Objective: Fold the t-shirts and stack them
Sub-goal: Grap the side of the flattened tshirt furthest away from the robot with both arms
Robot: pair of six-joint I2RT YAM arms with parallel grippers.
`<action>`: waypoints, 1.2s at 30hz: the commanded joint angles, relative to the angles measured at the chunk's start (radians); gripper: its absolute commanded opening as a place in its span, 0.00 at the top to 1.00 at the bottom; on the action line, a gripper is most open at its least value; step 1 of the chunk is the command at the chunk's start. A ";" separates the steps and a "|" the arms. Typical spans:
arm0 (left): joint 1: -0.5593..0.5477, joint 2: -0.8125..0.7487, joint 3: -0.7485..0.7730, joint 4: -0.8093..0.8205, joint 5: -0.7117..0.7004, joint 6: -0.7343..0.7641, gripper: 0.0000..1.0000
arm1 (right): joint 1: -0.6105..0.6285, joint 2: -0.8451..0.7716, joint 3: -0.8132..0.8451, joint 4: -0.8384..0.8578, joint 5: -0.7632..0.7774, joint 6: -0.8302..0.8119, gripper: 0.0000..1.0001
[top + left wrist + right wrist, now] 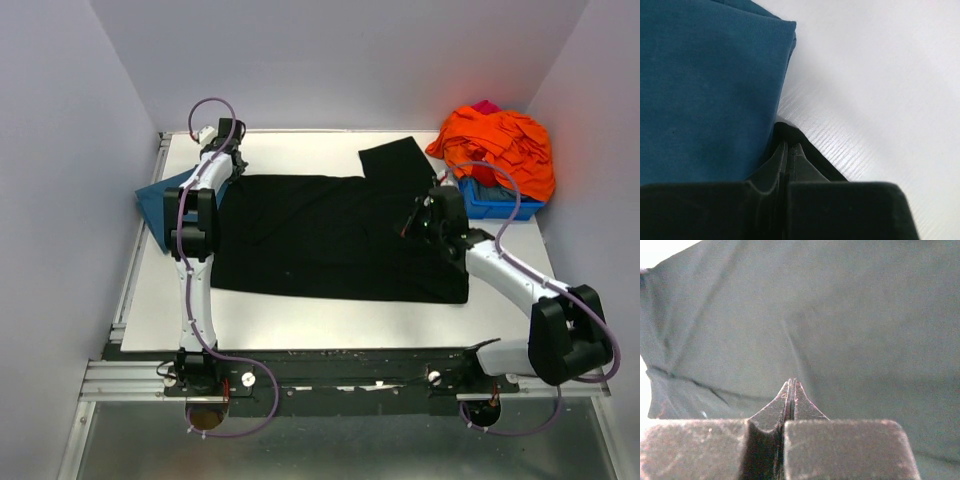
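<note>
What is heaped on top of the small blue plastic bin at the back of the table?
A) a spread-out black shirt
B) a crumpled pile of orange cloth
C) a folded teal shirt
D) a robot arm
B: a crumpled pile of orange cloth sits heaped over the small blue plastic bin, hiding most of it.

I find nothing to read here: no lettering, label, brand mark, number or sign shows in my views.

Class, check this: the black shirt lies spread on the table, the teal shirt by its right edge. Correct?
No: the teal shirt sits by the left edge of the black shirt, as the top external view shows.
</note>
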 commanded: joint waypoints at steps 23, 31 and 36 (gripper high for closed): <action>0.003 -0.153 -0.177 0.216 0.086 0.102 1.00 | -0.274 1.174 1.688 -0.614 0.133 -0.100 0.63; 0.001 -0.188 -0.197 0.228 0.109 0.108 1.00 | -0.321 1.263 1.693 -0.506 0.085 -0.102 0.30; 0.001 -0.195 -0.204 0.227 0.109 0.110 1.00 | -0.352 1.285 1.701 -0.509 0.038 -0.061 0.31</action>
